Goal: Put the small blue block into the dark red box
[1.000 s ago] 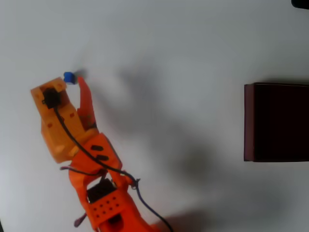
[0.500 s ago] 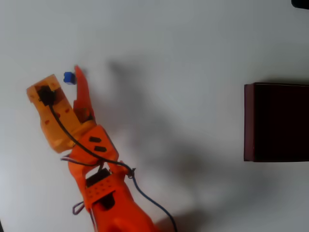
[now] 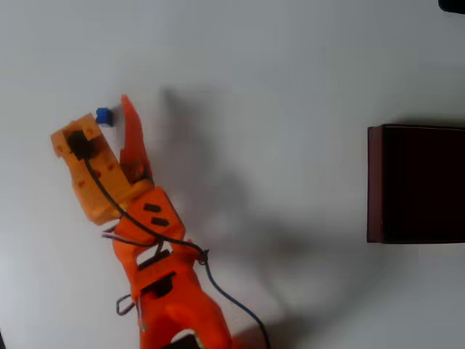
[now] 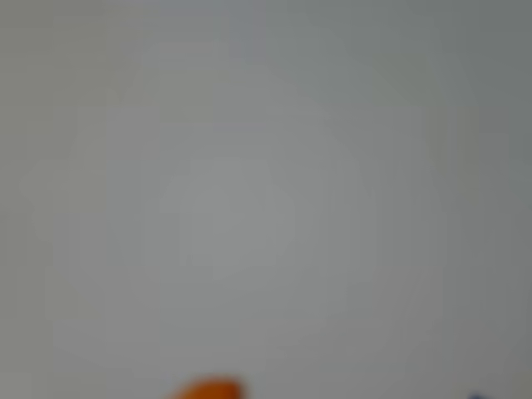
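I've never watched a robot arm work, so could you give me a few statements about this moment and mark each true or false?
1. The small blue block lies between the open fingers of the gripper. True.
2. The block is already inside the dark red box. False: it is on the white table, far left of the box in the overhead view.
3. The arm is orange. True.
4. The box is tipped on its side. False: its dark inside faces up.
5. The wrist view is sharp. False: it is blurred.
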{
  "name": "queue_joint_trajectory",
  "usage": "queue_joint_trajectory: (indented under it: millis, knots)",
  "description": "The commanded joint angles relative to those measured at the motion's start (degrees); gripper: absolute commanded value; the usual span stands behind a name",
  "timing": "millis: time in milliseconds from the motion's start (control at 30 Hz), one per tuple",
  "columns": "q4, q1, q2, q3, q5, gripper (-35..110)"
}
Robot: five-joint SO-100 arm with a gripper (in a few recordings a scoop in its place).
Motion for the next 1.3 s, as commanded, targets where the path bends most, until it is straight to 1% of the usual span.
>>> queue_joint_trajectory:
  millis: [0,400,667,1100,1267]
  knots:
    - [-5.8,0.5,-1.5,-1.0,0.1,34]
    - [-14.9,0.6,-10.9,-1.1,1.1,34]
    - [-16.3,-0.5,-16.3,-5.1,2.3,34]
    - [-15.6,-1.4,-20.6,-9.6,3.3,34]
    - [-17.5,-1.2,-22.1,-9.8,3.4,34]
